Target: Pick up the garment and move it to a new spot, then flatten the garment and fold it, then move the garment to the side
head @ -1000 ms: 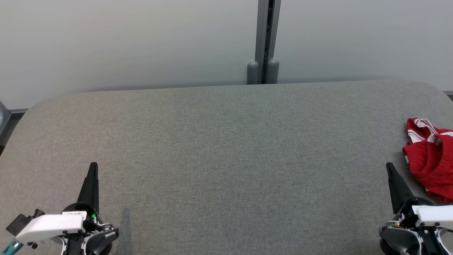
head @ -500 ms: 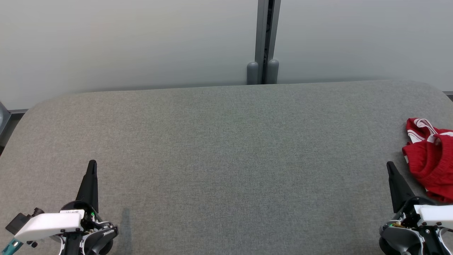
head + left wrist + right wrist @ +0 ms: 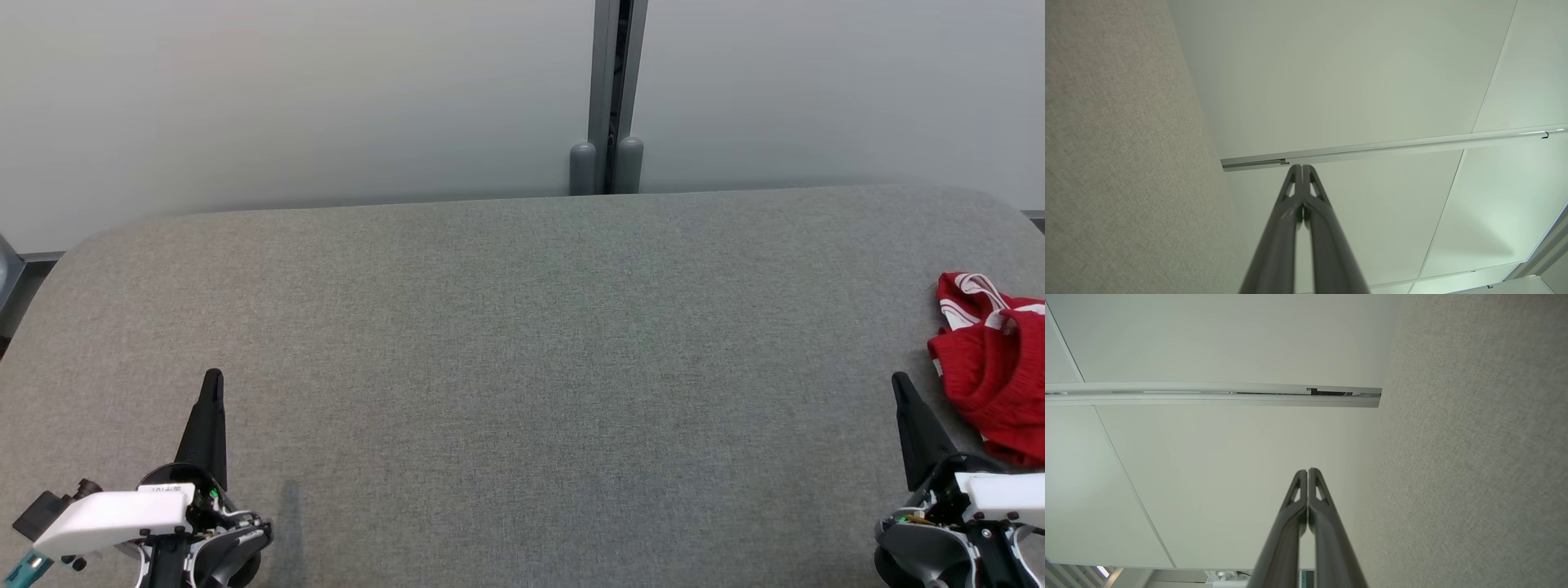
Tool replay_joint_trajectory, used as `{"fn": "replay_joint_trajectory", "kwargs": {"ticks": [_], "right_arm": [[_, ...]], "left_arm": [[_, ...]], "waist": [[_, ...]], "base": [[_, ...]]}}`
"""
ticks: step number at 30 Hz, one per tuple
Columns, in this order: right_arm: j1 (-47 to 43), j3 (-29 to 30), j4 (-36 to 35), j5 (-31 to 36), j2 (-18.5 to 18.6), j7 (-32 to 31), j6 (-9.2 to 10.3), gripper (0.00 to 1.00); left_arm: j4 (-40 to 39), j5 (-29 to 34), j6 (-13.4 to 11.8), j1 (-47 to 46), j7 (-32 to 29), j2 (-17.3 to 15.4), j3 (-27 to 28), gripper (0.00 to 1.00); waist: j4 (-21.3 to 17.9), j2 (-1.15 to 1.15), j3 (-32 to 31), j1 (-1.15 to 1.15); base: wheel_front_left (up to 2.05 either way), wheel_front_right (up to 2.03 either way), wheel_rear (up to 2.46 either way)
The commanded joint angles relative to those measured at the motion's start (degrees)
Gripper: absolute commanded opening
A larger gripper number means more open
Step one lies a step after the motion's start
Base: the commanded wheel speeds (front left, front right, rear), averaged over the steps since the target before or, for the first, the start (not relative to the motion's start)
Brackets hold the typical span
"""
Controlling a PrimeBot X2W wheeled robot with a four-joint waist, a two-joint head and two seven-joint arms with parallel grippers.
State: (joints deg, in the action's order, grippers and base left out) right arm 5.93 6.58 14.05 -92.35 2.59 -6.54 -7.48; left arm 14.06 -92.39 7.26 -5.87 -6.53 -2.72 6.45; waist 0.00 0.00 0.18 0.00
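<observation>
Head view: a wide table (image 3: 522, 343) covered in grey woven cloth runs across the frame, its far corners rounded, with pale wall panels behind it and a grey metal post (image 3: 612, 90) standing at the middle of the far edge. The garment (image 3: 992, 384), red knit with white stripes along 1 edge, lies crumpled in a heap at the table's right edge, partly cut off by the frame. The left gripper (image 3: 214, 380) sits at the lower left over the table, its 2 dark fingers pressed together into a single wedge pointing toward the far edge, holding nothing. The right gripper (image 3: 900, 384) sits at the lower right in the same pose, fingers together and empty. The garment lies just to its right, and a strip of bare grey cloth shows between the fingers and the red knit.

Left wrist view: the 2 fingers (image 3: 1282, 228) meet at their tips with nothing between them. The grey cloth surface takes up the left side, and pale panels crossed by a metal rail (image 3: 1392, 145) lie beyond.

Right wrist view: the 2 fingers (image 3: 1286, 539) again touch along their tips, empty. The grey cloth lies along the right side, and pale panels lie to the left.
</observation>
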Motion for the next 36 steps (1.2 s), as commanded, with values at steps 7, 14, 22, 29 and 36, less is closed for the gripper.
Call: {"fn": "replay_joint_trajectory", "kwargs": {"ticks": [7,14,22,29,36], "right_arm": [[0.5,0.02,-0.23,-0.14,0.55,-0.18,-0.02,0.0],[0.5,0.02,-0.23,-0.15,0.55,-0.18,-0.02,0.0],[0.5,0.02,-0.24,-0.15,0.55,-0.18,-0.02,0.0],[0.5,0.02,-0.24,-0.15,0.55,-0.18,-0.02,0.0],[0.5,0.02,-0.24,-0.15,0.55,-0.18,-0.02,0.0]], "left_arm": [[-0.15,-0.06,0.44,-0.71,-0.21,-0.3,0.24,0.0],[-0.15,-0.06,0.44,-0.71,-0.2,-0.3,0.24,0.0],[-0.16,-0.06,0.44,-0.71,-0.2,-0.3,0.23,0.0],[-0.16,-0.06,0.44,-0.71,-0.2,-0.3,0.23,0.0],[-0.16,-0.06,0.44,-0.71,-0.2,-0.3,0.23,0.0]], "waist": [[0.0,0.0,0.0,0.0],[0.0,0.0,0.0,0.0],[0.0,0.0,0.0,0.0],[0.0,0.0,0.0,0.0],[0.0,0.0,0.0,0.0]], "base": [[0.0,0.0,0.0],[0.0,0.0,0.0],[0.0,0.0,0.0],[0.0,0.0,0.0],[0.0,0.0,0.0]]}}
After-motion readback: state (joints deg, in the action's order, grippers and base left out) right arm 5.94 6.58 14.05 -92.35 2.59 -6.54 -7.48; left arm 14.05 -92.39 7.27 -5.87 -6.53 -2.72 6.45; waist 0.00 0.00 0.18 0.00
